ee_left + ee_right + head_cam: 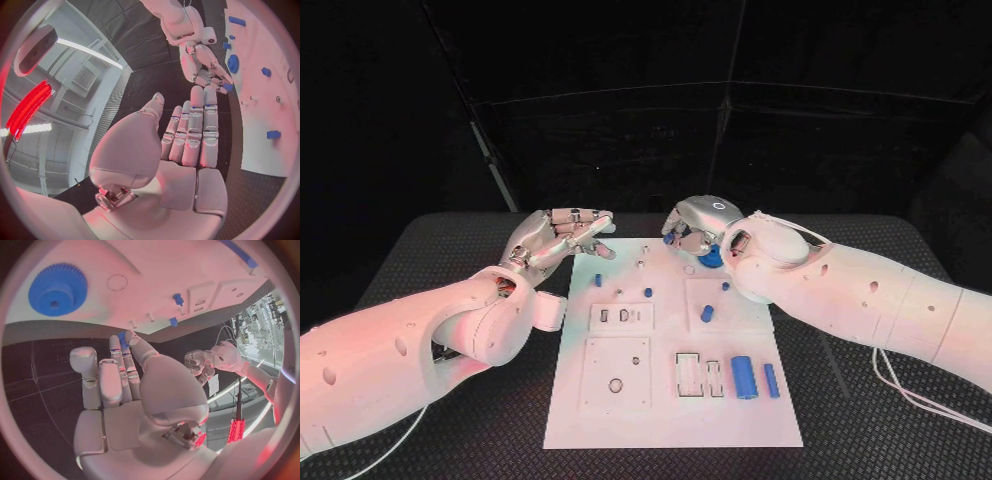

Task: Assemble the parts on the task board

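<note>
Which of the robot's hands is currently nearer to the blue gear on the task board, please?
The right hand. It hovers just beside the blue gear at the task board's far end. The left hand hangs off the board's left edge, farther from it.

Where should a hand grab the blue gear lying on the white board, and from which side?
Grip the blue gear across its toothed rim, coming straight down from above. It lies flat on the white board, so only the top face and edge are reachable; the small centre hole looks too narrow for a finger. The right hand hovers nearest, probably best placed.
</note>
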Motion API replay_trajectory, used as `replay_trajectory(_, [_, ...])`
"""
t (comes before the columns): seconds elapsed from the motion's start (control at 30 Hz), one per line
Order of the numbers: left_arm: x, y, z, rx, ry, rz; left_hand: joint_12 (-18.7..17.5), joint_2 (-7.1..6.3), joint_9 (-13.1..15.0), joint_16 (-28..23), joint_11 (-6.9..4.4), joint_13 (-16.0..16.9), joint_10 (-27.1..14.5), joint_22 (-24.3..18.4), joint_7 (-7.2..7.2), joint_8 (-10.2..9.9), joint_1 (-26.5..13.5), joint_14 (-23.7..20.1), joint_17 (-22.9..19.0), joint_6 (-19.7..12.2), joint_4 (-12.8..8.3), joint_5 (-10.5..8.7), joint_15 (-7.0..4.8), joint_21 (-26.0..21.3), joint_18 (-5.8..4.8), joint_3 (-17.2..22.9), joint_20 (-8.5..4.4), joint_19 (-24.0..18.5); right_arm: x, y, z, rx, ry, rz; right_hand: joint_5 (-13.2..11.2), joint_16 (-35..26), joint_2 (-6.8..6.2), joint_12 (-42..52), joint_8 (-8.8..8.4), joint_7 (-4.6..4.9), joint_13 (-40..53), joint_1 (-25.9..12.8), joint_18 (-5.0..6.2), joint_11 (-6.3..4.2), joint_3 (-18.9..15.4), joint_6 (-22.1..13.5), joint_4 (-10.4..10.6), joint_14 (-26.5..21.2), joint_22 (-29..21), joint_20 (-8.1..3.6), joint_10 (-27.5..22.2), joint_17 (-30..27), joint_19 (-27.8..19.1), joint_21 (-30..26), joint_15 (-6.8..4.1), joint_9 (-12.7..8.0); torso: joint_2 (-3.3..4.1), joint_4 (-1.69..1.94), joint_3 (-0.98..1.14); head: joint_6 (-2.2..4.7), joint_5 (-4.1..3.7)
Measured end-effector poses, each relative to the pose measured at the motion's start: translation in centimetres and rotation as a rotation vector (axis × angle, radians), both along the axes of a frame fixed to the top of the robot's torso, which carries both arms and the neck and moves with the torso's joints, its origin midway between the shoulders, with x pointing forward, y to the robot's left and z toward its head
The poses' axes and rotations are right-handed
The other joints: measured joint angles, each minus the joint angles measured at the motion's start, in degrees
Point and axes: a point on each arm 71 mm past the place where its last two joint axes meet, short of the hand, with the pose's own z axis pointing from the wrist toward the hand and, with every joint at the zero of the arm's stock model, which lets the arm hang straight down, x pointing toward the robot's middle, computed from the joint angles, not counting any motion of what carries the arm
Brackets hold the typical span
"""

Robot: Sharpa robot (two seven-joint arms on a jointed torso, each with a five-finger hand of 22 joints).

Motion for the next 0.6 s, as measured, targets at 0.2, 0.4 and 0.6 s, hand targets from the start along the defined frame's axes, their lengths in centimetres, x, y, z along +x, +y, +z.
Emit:
replay_trajectory(0.2, [-0.2,-0.1,0.1,-0.002,0.0,-0.006,0.0,0.0,0.0,0.0,0.0,0.0,0.0,0.0,0.0,-0.2,0.0,0.0,0.0,0.0,0.0,0.0,0.0,0.0,0.0,0.0,0.0,0.0,0.8,1.5,0.1,0.016,-0.009,0.001,0.0,0.0,-0.32,0.0,-0.12,0.01,0.0,-0.3,0.0,0.0,0.8,0.0,0.2,0.0,0.1,0.0,0.0,0.0,0.0,0.0,0.0,0.0,0.17,0.1,-0.05,0.04,0.08])
replay_trajectory(0.4, [-0.2,-0.1,0.1,-0.002,0.0,-0.008,0.0,0.0,0.0,0.0,0.0,0.0,0.0,0.0,0.0,-0.2,0.0,0.0,0.0,0.0,0.0,0.0,0.0,0.0,0.0,0.0,0.0,0.0,1.0,2.7,0.1,0.02,-0.004,0.018,-0.1,0.0,-0.62,-0.2,-0.18,0.01,0.0,-0.6,0.01,0.0,1.2,0.0,0.3,0.0,0.0,0.21,0.0,0.0,-0.2,0.0,0.0,0.0,0.53,0.4,-0.25,0.16,-0.15])
replay_trajectory(0.6, [-0.2,-0.1,0.2,-0.002,0.0,-0.008,0.0,0.0,0.0,0.0,0.0,0.0,0.0,0.0,0.0,-0.2,0.0,0.0,0.0,0.0,0.0,0.0,0.0,0.0,-0.01,0.0,0.0,0.0,1.1,3.1,-0.1,0.006,0.016,0.03,-0.1,0.0,-0.92,-0.2,-0.33,0.0,0.0,-0.9,0.0,0.0,1.3,0.0,0.5,0.0,0.0,0.21,0.0,0.0,-0.2,0.0,0.0,0.0,0.68,0.43,-0.31,-0.01,-0.19])
